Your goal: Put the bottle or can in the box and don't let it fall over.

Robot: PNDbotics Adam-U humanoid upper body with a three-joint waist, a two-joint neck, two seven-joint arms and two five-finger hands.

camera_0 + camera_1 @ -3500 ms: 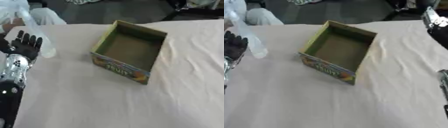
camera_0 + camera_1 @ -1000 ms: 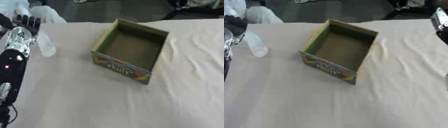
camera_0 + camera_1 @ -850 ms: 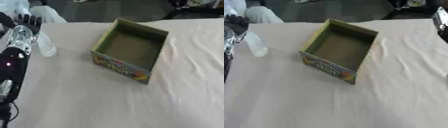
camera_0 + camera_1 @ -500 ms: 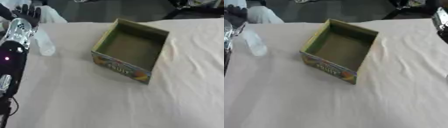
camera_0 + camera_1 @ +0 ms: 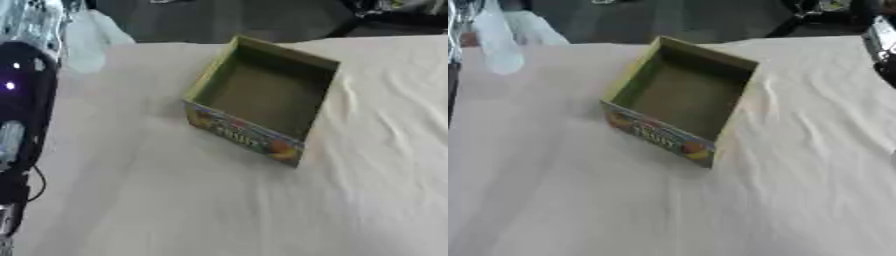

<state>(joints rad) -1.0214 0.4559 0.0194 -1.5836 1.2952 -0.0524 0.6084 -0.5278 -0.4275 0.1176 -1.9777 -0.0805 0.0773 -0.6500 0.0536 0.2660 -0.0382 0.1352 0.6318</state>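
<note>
Open cardboard box (image 5: 262, 100) with green inner walls and a printed fruit pattern on its near outer face, set askew near the middle of the cloth-covered table (image 5: 219, 200); interior bare, brown floor showing. Clear plastic bottle (image 5: 496, 42) at the far left of the table, well apart from the box, upright or nearly so, pale and translucent; whether standing on the cloth or lifted just above it, not clear. Left arm (image 5: 22, 115), black with silver joints and small lit points, along the left edge of the left eye view, reaching toward the far left corner. Left hand (image 5: 35, 20) at the upper left corner, just beside the bottle, largely cut off by the frame edge; fingers not discernible, so degree of opening and any hold on the bottle cannot be told. Part of the right arm (image 5: 881, 42) at the upper right edge of the right eye view, silver and black, clear of the box; right hand not shown in either view. White crumpled material (image 5: 105, 30) behind the bottle at the far table edge. Cloth creased to the right of the box, smoother in the foreground
</note>
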